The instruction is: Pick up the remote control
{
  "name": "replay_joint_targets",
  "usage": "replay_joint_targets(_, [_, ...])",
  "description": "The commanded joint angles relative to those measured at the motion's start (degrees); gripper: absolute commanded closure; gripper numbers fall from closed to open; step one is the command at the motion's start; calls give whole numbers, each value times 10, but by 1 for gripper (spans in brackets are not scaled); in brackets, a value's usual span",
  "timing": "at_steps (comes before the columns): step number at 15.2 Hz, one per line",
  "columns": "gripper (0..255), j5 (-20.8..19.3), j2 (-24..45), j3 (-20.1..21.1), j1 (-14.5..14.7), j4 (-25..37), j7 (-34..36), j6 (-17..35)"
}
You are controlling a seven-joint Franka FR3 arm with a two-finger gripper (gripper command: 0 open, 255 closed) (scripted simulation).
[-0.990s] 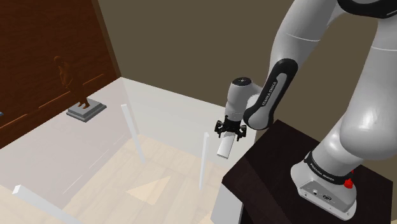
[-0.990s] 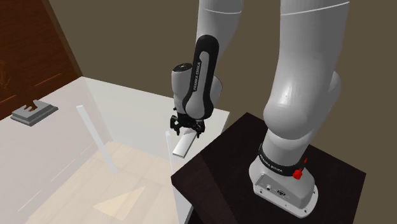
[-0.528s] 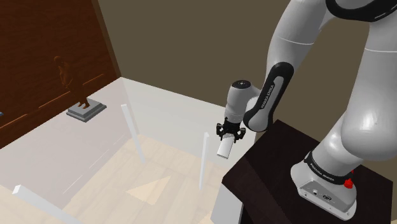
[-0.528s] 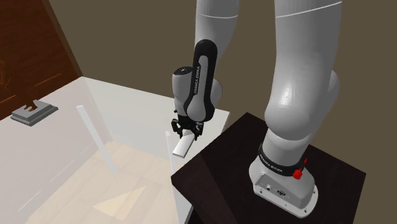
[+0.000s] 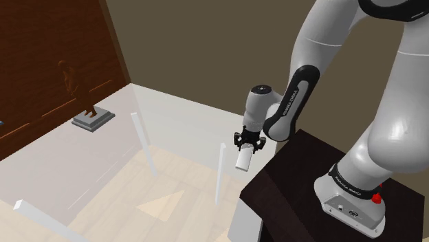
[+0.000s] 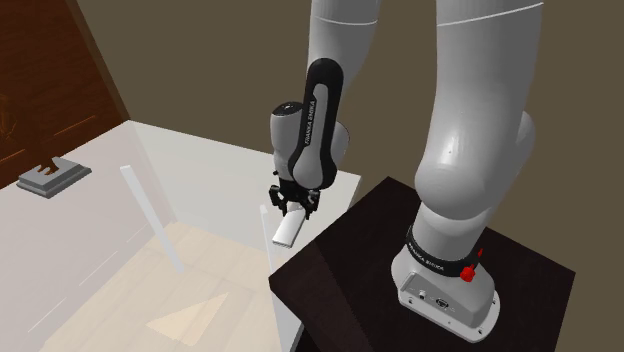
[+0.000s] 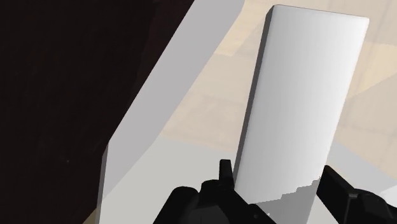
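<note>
Shoulder view: a translucent white desk (image 5: 172, 117) stands before a brown wood wall (image 5: 48, 48), with a statuette (image 5: 92, 118) at its far side. The remote control (image 5: 243, 160) (drawn plain white) lies at the desk's near edge, just beside the dark stand (image 5: 295, 179).

Second exterior view: open desk surface lies to that view's left of the remote control (image 6: 287, 229).

Wrist view: the fingers (image 7: 347, 191) clasp the remote control's (image 7: 299, 108) near end.
</note>
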Motion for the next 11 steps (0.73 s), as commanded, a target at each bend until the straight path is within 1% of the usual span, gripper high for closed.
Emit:
replay_joint_targets(1, [255, 12, -19, 19, -17, -6, -11, -15])
replay_joint_targets(4, [255, 41, -54, 55, -46, -15, -34, -41])
replay_joint_targets(7, [255, 81, -89, 88, -70, -24, -65, -67])
replay_joint_targets(11, [255, 142, -137, 120, -86, -32, -109, -104])
